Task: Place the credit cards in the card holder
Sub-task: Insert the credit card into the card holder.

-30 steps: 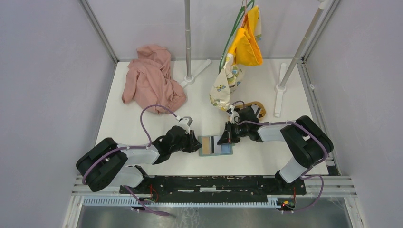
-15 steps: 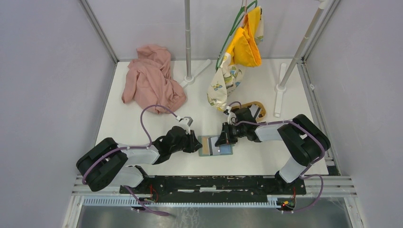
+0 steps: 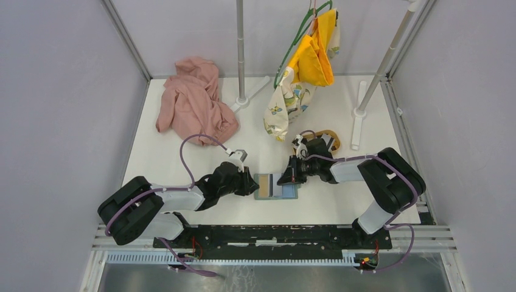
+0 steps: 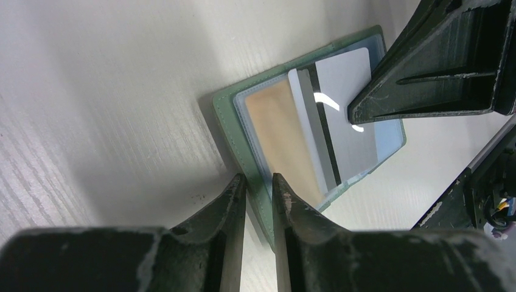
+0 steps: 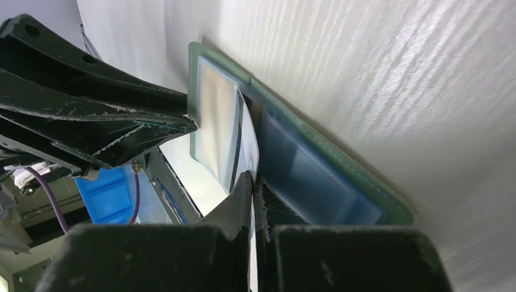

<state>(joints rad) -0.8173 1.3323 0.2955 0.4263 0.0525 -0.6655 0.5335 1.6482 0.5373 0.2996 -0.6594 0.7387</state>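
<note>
Where the card holder (image 3: 274, 190) sits: flat and flopped open on the white surface (image 3: 328, 207), right between the two arms near the front edge. Green outside, clear-ish pockets inside, and the left half shows a tan panel (image 4: 283, 134).
Left hand (image 4: 258, 182): comes in low from the left. The fingers are only a narrow slit apart and the holder's green edge runs right into that slit, so it looks clamped on the holder's left edge.
Right hand (image 5: 254, 182): fingers pressed together, pinching a credit card (image 4: 341, 146) by its outer end. The tips sit over the holder's right half.
Credit card: pale grey/white with a dark stripe down one side. It lies at a slant across the middle and right of the open holder. From the right wrist view its far end is down by the fold next to the tan panel. Can't tell if it's actually inside a pocket or just lying on top.
Other cards: can spot at least one more in the tray behind the right hand from the top view.
Back left of surface: a crumpled pink cloth (image 3: 195, 103).
Back middle: a yellow garment (image 3: 313, 58) and a patterned cloth (image 3: 283, 112) hanging off a rack.
Behind right hand: a light wooden tray (image 3: 331, 137), mostly hidden by the arm.
</note>
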